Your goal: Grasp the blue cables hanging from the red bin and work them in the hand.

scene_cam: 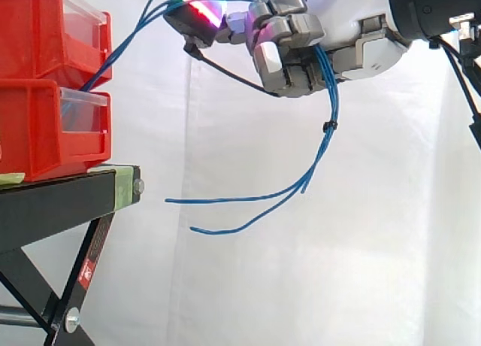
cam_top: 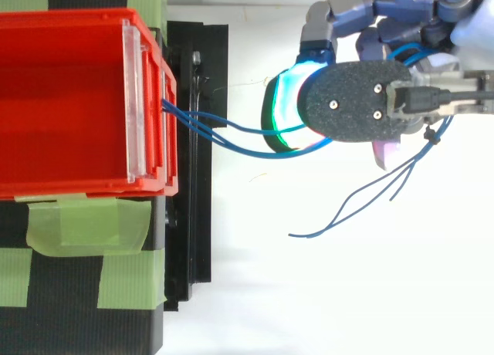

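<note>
While the red bin (scene_cam: 34,132) stands well off from the hand (scene_cam: 301,49), the grasp is made.
Fingers curled tight on blue cables (scene_cam: 328,139): strands run from bin into hand, loose ends dangling below it. Grasp looks done; working them probably remains.

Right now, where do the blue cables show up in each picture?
Side view: the blue cables rise from the left to the hand at top centre, then hang below it.
Top view: they cross the middle, from the red bin to the hand.
Shared landmark: the hand curled round them.
</note>
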